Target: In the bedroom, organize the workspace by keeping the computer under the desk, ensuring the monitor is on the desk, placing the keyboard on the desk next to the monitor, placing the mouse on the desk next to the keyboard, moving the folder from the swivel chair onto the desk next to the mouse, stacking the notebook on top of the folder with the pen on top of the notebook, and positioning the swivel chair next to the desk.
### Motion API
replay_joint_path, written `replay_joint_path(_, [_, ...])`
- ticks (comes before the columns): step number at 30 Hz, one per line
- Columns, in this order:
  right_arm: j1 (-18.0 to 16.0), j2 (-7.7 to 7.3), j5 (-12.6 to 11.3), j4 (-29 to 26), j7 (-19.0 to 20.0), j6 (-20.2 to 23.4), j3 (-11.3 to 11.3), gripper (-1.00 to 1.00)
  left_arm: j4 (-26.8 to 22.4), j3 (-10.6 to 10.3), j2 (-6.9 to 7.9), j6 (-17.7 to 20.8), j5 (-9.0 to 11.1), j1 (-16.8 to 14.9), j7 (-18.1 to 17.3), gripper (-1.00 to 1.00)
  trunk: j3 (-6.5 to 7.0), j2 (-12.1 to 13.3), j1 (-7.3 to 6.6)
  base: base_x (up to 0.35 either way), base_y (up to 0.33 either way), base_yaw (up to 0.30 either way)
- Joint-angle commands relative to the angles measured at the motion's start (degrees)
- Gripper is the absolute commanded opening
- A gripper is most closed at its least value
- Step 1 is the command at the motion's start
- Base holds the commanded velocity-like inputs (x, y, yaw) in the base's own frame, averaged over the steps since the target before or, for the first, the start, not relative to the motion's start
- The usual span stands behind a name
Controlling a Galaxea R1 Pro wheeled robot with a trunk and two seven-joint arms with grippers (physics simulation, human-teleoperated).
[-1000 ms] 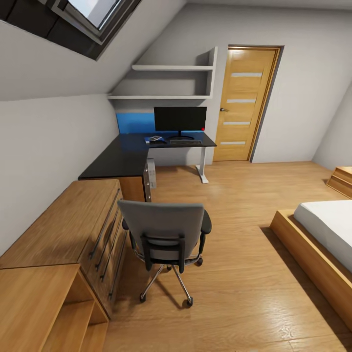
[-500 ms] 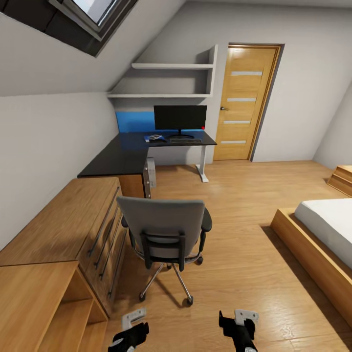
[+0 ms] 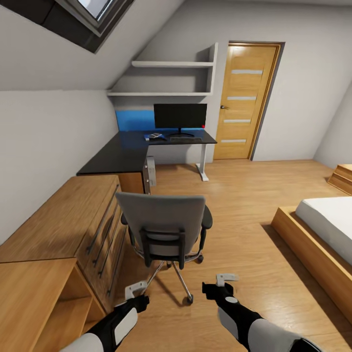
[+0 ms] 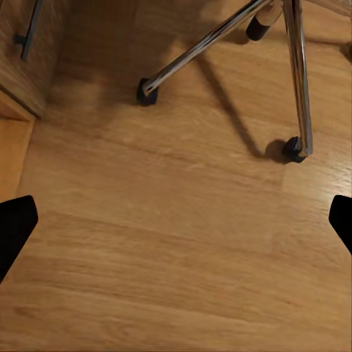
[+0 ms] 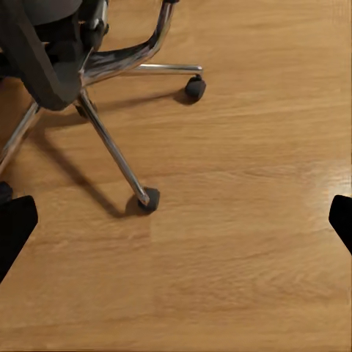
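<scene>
Head view: both claws hang low over the floor (image 3: 254, 205), just behind the chair (image 3: 164, 227). Left claw (image 3: 135, 291) sits behind the chair's near-left castor, right claw (image 3: 222, 282) just right of the near-right castor; neither touches the chair. Both are spread wide with nothing between the fingers. On the left wrist view, the black fingertips (image 4: 15, 227) stand far apart over bare wood, 2 chrome legs ahead. Right wrist view shows the same spread, fingertips (image 5: 15, 224) at the edges, the chair base (image 5: 110, 147) ahead and to one side. Well beyond the claws, past the chair, the desk (image 3: 122, 156) carries the monitor (image 3: 180, 116), the keyboard (image 3: 186, 139) in front of it, and the notebook (image 3: 152, 137) just left of the keyboard. Computer (image 3: 151, 171) stands under the desk.
</scene>
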Motion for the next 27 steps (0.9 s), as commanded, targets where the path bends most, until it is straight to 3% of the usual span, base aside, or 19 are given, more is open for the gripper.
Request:
replay_joint_path(1, [-0.07, 0.44, -0.49, 0.16, -0.06, -0.33, 0.43, 1.00, 0.25, -0.49, 0.06, -0.45, 0.31, -0.05, 0.43, 1.00, -0.24, -0.45, 0.22, 0.000, 0.000, 0.000])
replay_joint_path(6, [-0.11, 1.62, -0.45, 1.15, 0.45, -3.70, 0.46, 1.00, 1.29, -0.54, 0.06, -3.42, 0.33, -0.08, 0.42, 1.00, -1.14, -2.45, 1.32, 0.000, 0.000, 0.000])
replay_joint_path(14, [0.05, 2.31, -0.56, 2.32, 0.53, -14.24, 0.53, 1.00, 1.63, -0.44, 0.12, -4.54, 0.32, -0.09, 0.60, 1.00, -2.57, -5.66, 3.08, 0.000, 0.000, 0.001])
replay_joint_path(27, [0.10, 2.44, -0.49, 2.69, 0.45, -16.17, 0.56, 1.00, 1.66, -0.61, 0.00, -4.75, 0.32, -0.09, 0.71, 1.00, -4.91, -10.87, 5.93, 0.000, 0.000, 0.147])
